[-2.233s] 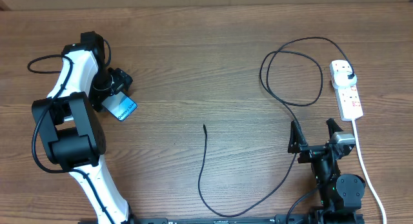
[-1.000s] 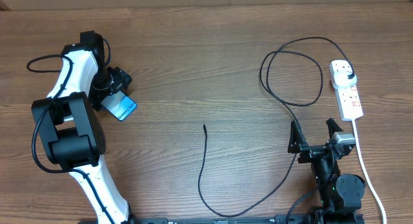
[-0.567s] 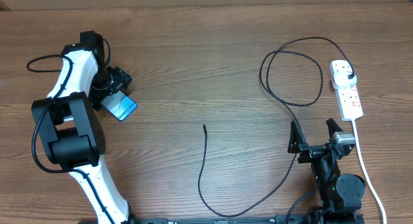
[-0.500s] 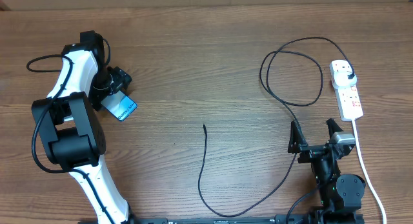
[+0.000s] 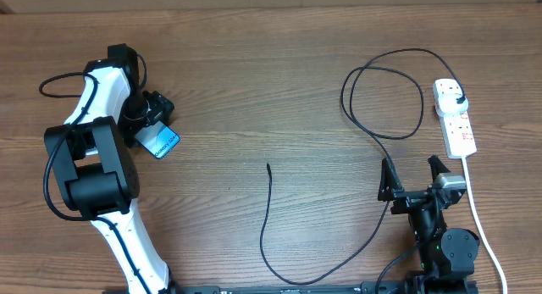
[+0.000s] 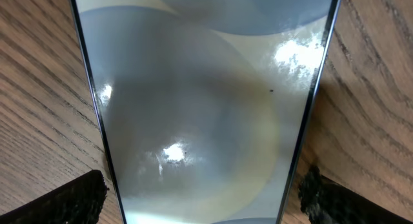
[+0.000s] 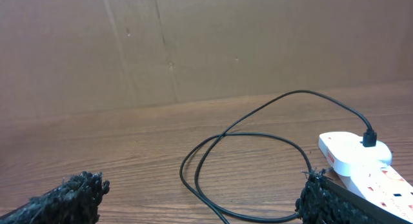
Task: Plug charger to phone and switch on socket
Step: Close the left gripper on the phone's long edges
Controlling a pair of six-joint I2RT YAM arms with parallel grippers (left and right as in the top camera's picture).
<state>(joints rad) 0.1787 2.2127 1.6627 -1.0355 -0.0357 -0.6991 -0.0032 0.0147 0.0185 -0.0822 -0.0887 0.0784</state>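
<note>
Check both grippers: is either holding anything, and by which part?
Nothing is held. The left gripper stands open astride the phone, one finger beside each long edge, not clamped. The right gripper is open and empty.

You'll find the phone (image 5: 159,141) at frame left, the socket (image 5: 455,118) at far right. The charger (image 5: 373,133) lies between, plugged into it.

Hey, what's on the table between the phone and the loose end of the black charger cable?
Nothing. In the overhead view, the stretch from the phone to the loose end of the cable is bare wooden table.
</note>
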